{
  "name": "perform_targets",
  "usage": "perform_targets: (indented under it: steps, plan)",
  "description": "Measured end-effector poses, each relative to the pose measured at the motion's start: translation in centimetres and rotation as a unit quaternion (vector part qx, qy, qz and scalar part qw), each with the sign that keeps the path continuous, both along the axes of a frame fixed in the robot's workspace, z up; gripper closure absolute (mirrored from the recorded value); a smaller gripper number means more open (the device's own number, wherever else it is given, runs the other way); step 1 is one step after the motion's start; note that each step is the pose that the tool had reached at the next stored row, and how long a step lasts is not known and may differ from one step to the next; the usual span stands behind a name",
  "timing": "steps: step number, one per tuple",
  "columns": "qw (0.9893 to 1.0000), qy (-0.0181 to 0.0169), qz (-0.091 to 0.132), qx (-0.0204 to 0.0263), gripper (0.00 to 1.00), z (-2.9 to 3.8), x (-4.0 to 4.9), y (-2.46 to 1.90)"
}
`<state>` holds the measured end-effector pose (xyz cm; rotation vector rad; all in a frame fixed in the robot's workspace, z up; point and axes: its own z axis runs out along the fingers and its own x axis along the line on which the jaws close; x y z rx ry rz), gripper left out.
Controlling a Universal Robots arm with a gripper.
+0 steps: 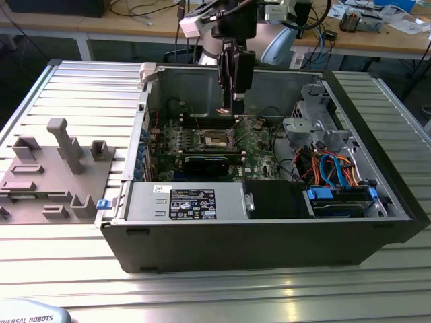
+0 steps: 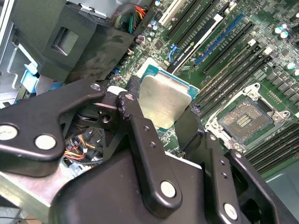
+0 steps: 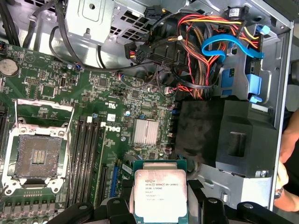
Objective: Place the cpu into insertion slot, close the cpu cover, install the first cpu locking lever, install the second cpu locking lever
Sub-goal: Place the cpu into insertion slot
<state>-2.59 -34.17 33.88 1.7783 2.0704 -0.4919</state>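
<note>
On the exterior view's left, a grey moulded jig (image 1: 54, 168) lies on the ribbed metal desk (image 1: 202, 289), well apart from the work. Next comes the open computer case (image 1: 269, 235), with its labelled power supply box (image 1: 192, 203) along the near wall. Over the green circuit board (image 1: 259, 156) the pincer (image 1: 234, 124) hangs nose-down, just right of the insertion slot (image 1: 215, 139). From here I cannot make out what it carries. Further right stands the drive cage (image 1: 316, 124), above a tangle of orange and blue cables (image 1: 330, 168).

Both wrist views answer that. The pincer (image 2: 164, 101) is clamped on the cpu (image 2: 161, 108), with a black finger (image 2: 132, 100) at each side edge. The chip is held above the board, apart from the slot.

In the second wrist view glare washes the chip's metal face blank. The slot (image 2: 243, 120) sits beyond a bank of long black card slots (image 2: 224, 60).

In the first wrist view the same face (image 3: 160, 191) carries print, and its lower edge is cut off. The slot (image 3: 33, 156) lies bare with its contacts exposed. The cpu cover (image 3: 45, 105) seems tipped up at one side, though it is hard to read edge-on. Between slot and chip run memory slots (image 3: 88, 154) and a small finned heat sink (image 3: 146, 130), with a black shroud (image 3: 224, 140) beyond.
</note>
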Motion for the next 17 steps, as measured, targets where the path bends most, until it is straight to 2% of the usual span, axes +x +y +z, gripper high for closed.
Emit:
perform_targets:
  steps: [17]
  plan:
    - [1.0,0.0,0.0,-0.001,0.46,-0.39,0.0,0.0]
